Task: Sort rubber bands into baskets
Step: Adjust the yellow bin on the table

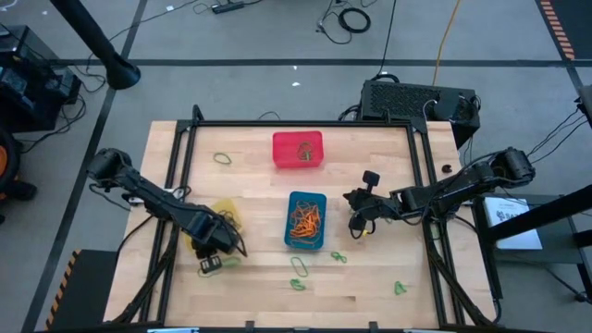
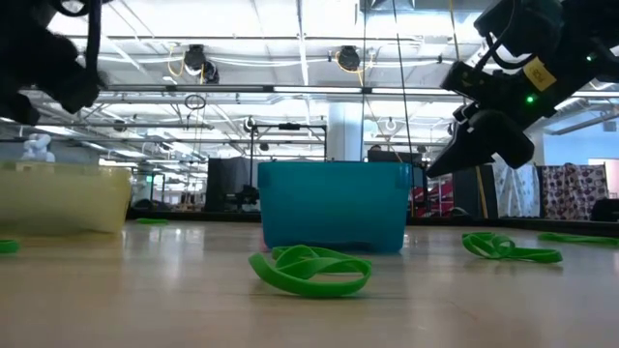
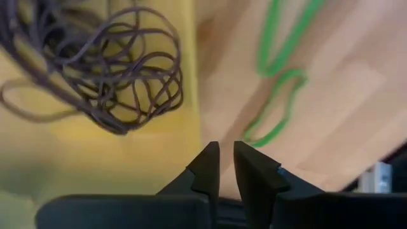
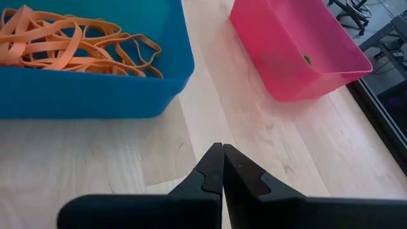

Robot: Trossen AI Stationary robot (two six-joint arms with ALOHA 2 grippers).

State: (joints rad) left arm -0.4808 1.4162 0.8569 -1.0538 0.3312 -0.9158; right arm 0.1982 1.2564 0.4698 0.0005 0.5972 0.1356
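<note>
The yellow basket holds dark rubber bands. The blue basket holds orange bands. The red basket holds a few bands. Green bands lie loose on the table. My left gripper hovers over the yellow basket's near edge, its fingers a narrow gap apart and empty. My right gripper is shut and empty, raised above the table just right of the blue basket.
More green bands lie near the table's front, and two beside the yellow basket. A dark frame runs round the wooden table top. A black box stands beyond the far right corner.
</note>
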